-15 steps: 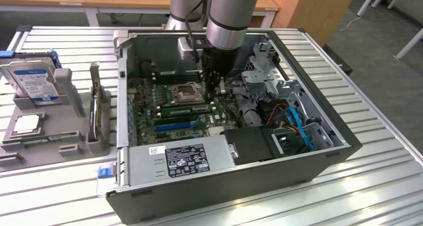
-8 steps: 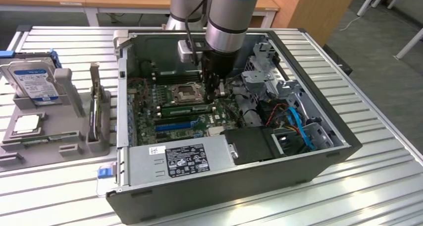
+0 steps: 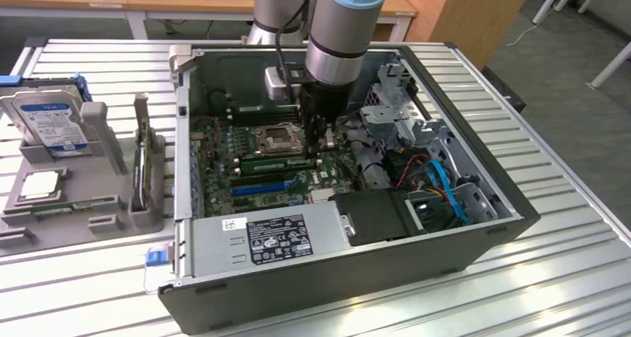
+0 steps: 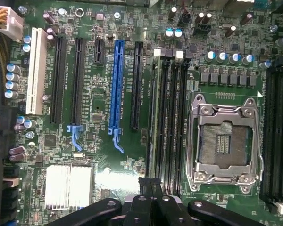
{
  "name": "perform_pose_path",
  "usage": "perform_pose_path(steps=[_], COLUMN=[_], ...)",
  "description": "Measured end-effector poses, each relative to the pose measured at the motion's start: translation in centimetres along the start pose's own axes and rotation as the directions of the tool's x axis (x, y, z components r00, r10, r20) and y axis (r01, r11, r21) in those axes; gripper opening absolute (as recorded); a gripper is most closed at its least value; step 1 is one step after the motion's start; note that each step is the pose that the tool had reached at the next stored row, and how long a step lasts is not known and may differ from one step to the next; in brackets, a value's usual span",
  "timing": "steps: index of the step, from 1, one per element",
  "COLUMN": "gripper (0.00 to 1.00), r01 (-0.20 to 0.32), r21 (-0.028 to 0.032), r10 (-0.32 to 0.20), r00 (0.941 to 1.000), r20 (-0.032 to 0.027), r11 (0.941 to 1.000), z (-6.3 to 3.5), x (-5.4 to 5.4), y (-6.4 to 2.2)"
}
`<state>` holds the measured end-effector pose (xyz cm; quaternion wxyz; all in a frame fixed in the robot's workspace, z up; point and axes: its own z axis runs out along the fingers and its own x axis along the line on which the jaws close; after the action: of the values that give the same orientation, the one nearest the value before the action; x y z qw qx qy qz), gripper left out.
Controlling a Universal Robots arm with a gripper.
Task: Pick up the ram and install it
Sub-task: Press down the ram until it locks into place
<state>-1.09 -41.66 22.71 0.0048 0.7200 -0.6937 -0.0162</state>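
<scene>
While it hangs over the motherboard (image 4: pixel 108 155), the tool (image 4: pixel 151 188) is closed, its fingers together.

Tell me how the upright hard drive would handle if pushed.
Probably stiff and heavy for its size: the hard drive looks boxy and metal-cased. Standing on edge in the grey holder, it may tip sideways.

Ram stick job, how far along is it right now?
Done: the long green ram stick is already inside the open black computer case, lying along the black memory slots beside the silver processor socket. In hand: the gripper is shut, low over one end of the stick. Left: I cannot tell whether the stick is fully seated.
</scene>
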Motion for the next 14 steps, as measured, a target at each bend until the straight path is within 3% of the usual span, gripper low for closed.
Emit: perform_pose_path(steps=[14], gripper=[0.11], r01=[0.000], r21=[-0.0002], r10=[0.000], r00=[1.0000], r20=[-0.0003], r11=[1.0000], z=[0.56], x=[0.01], y=[-0.02])
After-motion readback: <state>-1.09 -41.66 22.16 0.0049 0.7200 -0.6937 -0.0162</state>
